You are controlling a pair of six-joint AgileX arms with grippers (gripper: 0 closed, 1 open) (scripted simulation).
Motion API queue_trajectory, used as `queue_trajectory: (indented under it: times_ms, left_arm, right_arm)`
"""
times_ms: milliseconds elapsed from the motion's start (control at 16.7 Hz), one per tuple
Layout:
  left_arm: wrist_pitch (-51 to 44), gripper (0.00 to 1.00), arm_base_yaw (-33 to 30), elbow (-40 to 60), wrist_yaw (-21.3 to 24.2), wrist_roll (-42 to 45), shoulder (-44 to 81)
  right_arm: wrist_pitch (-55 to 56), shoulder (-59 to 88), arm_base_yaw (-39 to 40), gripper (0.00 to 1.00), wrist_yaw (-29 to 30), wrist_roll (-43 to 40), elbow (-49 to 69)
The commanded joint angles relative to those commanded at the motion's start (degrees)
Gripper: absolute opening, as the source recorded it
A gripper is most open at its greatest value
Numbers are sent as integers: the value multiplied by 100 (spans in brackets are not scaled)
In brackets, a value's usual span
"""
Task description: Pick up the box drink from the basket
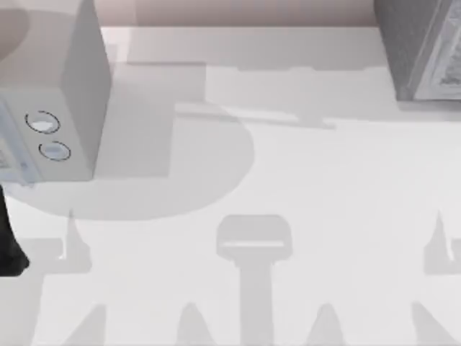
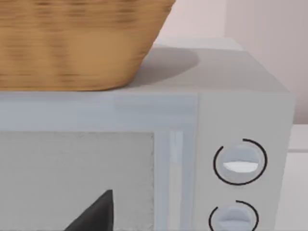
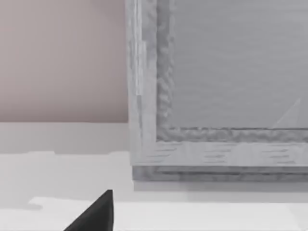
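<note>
Left hand (image 2: 98,214): dark fingertip at lower frame, grip state cannot be told. Microwave (image 2: 231,120): two round dials, standing on white worktop (image 1: 288,173), upper left from above. Wicker basket (image 2: 72,43): resting on microwave top. Grey cabinet (image 3: 216,96): upper right.

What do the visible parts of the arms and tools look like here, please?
Very little shows. The left arm is a plain black shape at the table's left edge. Each wrist view shows one matte black, pointed wedge, left tool and right tool. No cables or markings are visible.
</note>
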State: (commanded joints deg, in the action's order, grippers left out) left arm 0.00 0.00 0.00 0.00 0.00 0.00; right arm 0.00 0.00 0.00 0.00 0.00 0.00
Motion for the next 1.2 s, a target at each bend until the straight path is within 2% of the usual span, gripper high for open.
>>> queue_trajectory:
  times_ms: [240,480,1200]
  left_arm:
    - [33,100,46,81,63,18,177]
    - [340,100,342,660,380,48,1062]
    - [2046,100,1912,3767,1986,73,5829]
  right_arm:
    - [0,0,0,100,0,0,0]
    - [0,0,0,100,0,0,0]
    - [0,0,0,100,0,0,0]
